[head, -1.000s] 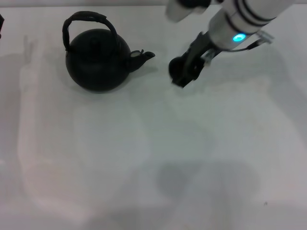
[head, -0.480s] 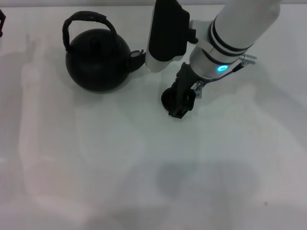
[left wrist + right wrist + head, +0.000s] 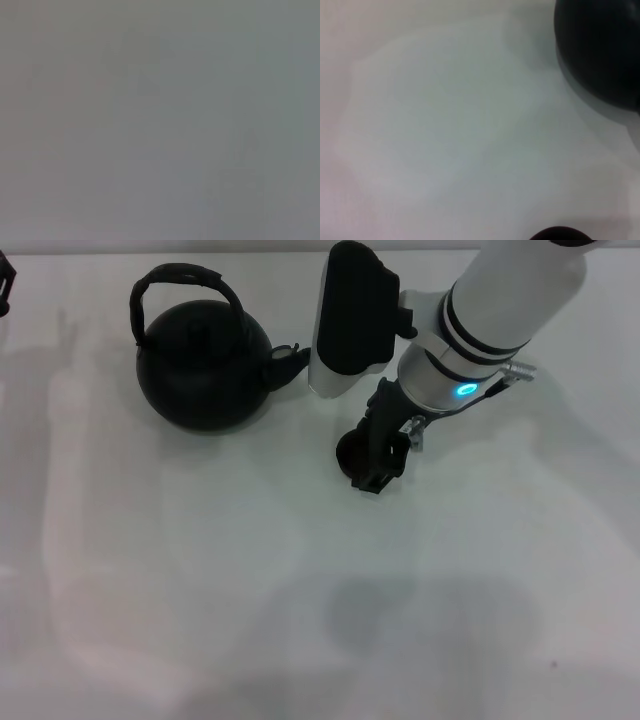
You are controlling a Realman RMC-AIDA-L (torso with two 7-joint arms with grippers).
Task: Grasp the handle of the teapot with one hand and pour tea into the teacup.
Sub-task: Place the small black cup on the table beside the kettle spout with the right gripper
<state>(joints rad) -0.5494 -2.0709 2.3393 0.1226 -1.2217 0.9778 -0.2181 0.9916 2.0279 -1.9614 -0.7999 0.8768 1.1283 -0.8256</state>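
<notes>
head view: right gripper (image 3: 375, 455) fingers seem clamped on the teacup (image 3: 352, 450), light and brittle, low over the bench (image 3: 200, 570) beside the heavy teapot (image 3: 203, 364); lift that by its arched handle (image 3: 185, 280).

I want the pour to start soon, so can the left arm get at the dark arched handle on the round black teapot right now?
Probably yes. The dark arched handle stands clear above the round black teapot, nothing over it. The left gripper sits at the table's far left edge; the right gripper is busy beside the spout.
</notes>
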